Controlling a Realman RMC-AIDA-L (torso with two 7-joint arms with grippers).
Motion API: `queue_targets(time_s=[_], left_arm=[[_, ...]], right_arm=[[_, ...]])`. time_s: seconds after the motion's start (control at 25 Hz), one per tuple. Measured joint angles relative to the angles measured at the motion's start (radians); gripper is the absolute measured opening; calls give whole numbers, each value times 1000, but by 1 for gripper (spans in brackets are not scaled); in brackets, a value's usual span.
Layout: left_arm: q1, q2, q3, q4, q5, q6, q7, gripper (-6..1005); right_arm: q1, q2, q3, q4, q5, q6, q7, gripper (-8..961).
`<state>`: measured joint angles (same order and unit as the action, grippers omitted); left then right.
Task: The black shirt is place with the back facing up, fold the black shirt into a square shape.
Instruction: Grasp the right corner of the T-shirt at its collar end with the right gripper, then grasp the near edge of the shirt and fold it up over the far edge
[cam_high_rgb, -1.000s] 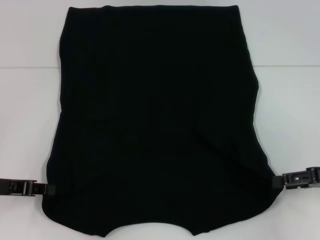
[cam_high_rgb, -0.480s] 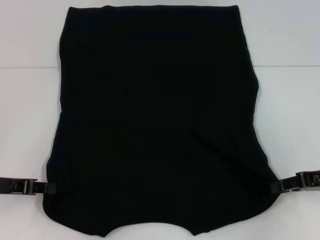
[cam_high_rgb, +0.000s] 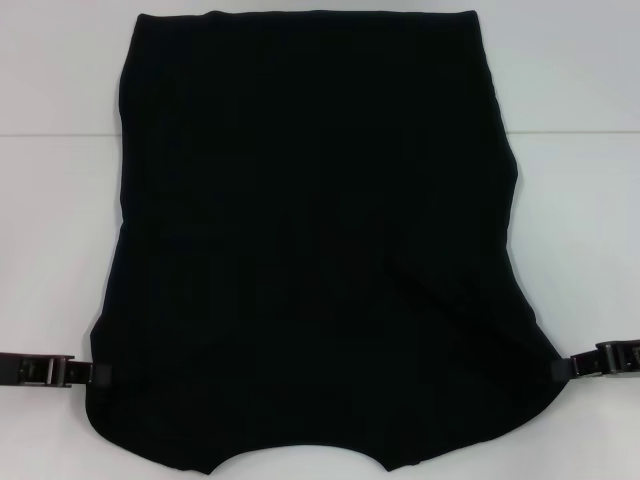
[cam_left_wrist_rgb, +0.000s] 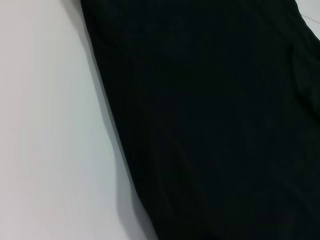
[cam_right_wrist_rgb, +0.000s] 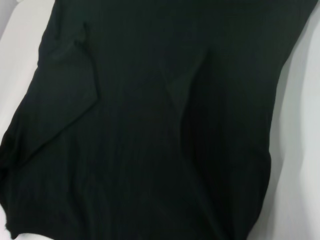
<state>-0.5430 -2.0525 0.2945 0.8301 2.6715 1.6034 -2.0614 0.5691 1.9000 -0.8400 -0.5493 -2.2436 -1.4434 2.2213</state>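
Since one second ago my right gripper has come down slightly, while my left gripper stays at the shirt's left side. The large plain black fabric T-shirt lies flat across the table's middle, its curved neckline at the near edge. Both grippers touch its near corners, but I cannot tell if their fingers are closed on the cloth.

Head cam looks steeply down w/ whole plain matte black fabric T-shirt in frame; both wrist cams sit close, low, opposite sides, sharing same cloth.
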Motion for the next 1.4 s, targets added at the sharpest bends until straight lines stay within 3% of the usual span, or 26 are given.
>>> queue_targets(time_s=[0.16, 0.48, 1.16, 1.4], left_arm=[[8, 0, -17, 5, 0, 28, -3, 43], [50, 6, -176, 16, -8, 150, 43, 43], [177, -30, -235, 18, -10, 324, 122, 42], [157, -30, -241, -5, -32, 324, 125, 42]], right_arm=[[-30, 1, 48, -5, 2, -30, -50, 71], [-114, -3, 178, -7, -1, -127, -192, 35], [-306, -39, 270, -9, -2, -278, -394, 35], [-313, -38, 339, -11, -2, -288, -422, 34]])
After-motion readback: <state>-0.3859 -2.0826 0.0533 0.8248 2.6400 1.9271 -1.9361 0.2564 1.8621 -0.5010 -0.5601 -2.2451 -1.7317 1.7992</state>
